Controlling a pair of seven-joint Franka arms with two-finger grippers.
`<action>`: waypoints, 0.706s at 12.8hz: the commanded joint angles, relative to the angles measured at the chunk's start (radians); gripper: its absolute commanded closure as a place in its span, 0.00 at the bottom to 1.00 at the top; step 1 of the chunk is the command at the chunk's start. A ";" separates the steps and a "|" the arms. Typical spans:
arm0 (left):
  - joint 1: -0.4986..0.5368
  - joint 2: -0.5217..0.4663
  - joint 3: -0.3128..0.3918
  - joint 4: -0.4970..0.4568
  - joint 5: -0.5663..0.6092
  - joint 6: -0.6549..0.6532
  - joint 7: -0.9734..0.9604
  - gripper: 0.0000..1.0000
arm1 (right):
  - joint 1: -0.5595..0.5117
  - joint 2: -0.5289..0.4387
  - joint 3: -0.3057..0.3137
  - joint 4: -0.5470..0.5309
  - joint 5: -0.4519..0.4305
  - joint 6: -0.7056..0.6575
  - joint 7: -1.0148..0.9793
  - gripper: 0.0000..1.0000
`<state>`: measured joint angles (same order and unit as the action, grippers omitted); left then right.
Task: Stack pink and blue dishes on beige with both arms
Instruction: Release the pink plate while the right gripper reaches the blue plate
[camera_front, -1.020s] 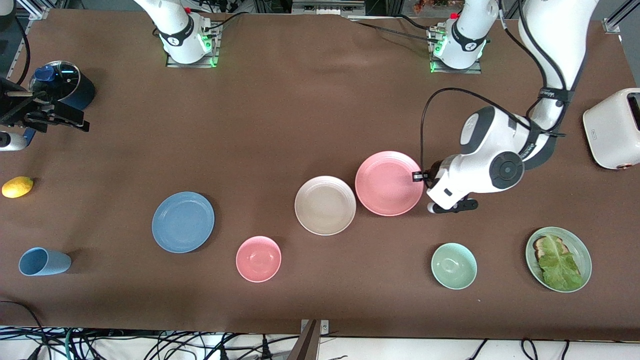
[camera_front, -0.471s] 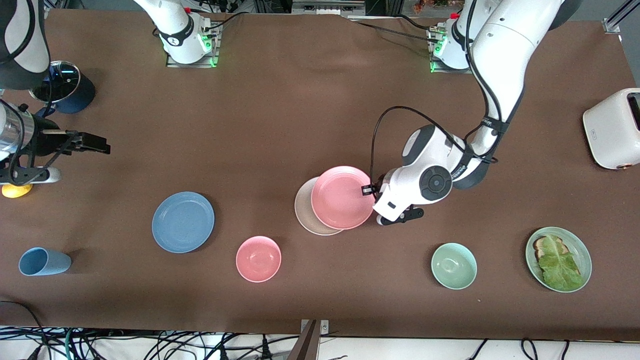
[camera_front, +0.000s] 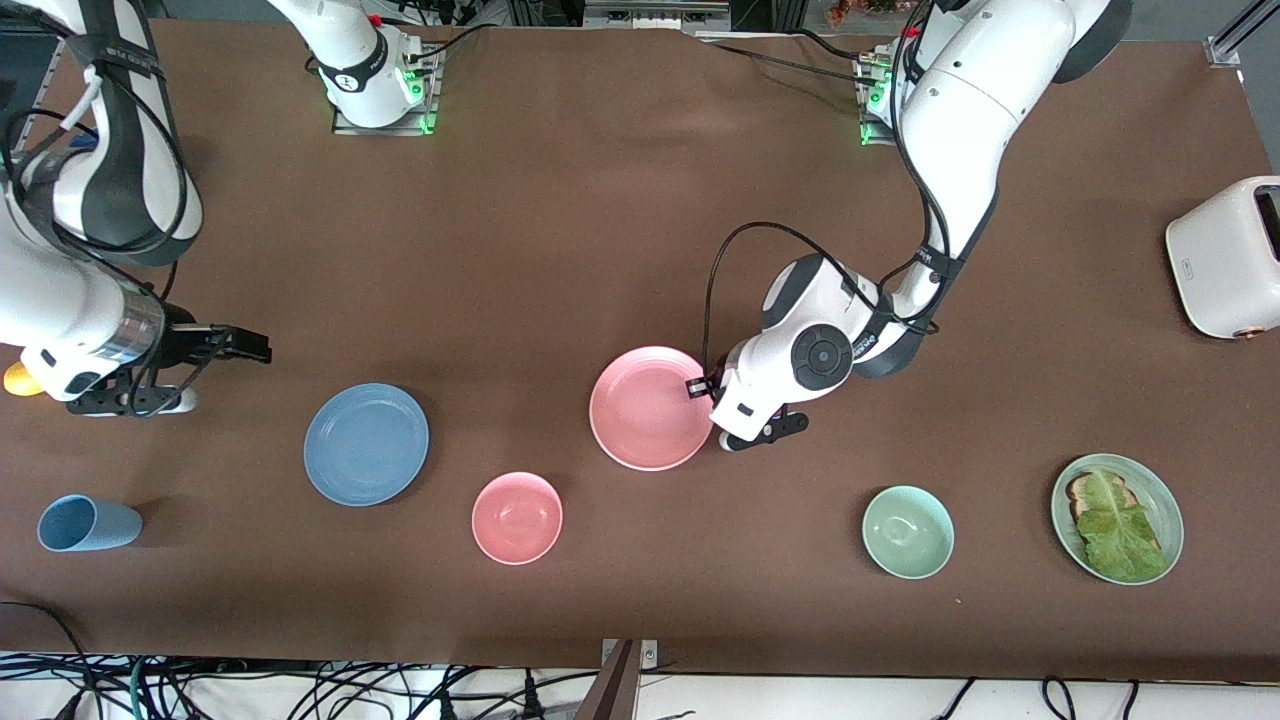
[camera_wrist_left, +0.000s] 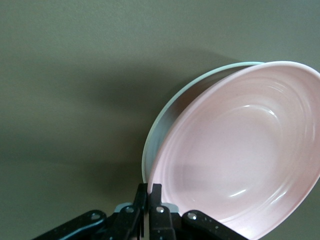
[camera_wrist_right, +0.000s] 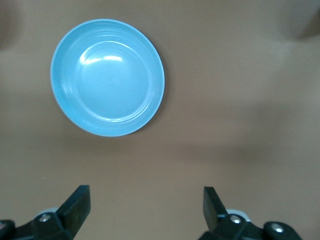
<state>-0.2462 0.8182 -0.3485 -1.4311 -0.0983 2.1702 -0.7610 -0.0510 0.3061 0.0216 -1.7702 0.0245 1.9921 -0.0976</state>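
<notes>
Left gripper (camera_front: 697, 387) clamping one pink plate (camera_front: 648, 408) over one beige plate (camera_wrist_left: 165, 112), right gripper (camera_front: 255, 347) spread wide near one blue plate (camera_front: 366, 443)

A blue plate (camera_wrist_right: 107, 77) lies flat on the brown table (camera_wrist_right: 240, 100), well apart from the right gripper (camera_wrist_right: 146, 207), whose black fingers (camera_wrist_right: 77, 202) stand spread wide.

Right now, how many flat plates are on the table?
4: blue plate lying alone; pink plate held by left gripper over the nearly hidden beige plate; green plate with food.
</notes>
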 joint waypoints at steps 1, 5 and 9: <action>-0.012 0.015 0.014 0.041 -0.009 -0.006 -0.001 1.00 | -0.024 0.013 0.001 -0.113 -0.009 0.196 -0.057 0.00; 0.005 -0.002 0.023 0.041 -0.001 -0.021 0.037 0.00 | -0.023 0.129 0.003 -0.136 -0.003 0.375 -0.047 0.01; 0.039 -0.057 0.049 0.038 0.043 -0.098 0.037 0.00 | -0.023 0.172 0.004 -0.140 0.000 0.416 -0.043 0.03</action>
<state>-0.2271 0.8042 -0.3002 -1.3923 -0.0908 2.1276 -0.7400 -0.0656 0.4726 0.0170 -1.9082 0.0245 2.3820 -0.1370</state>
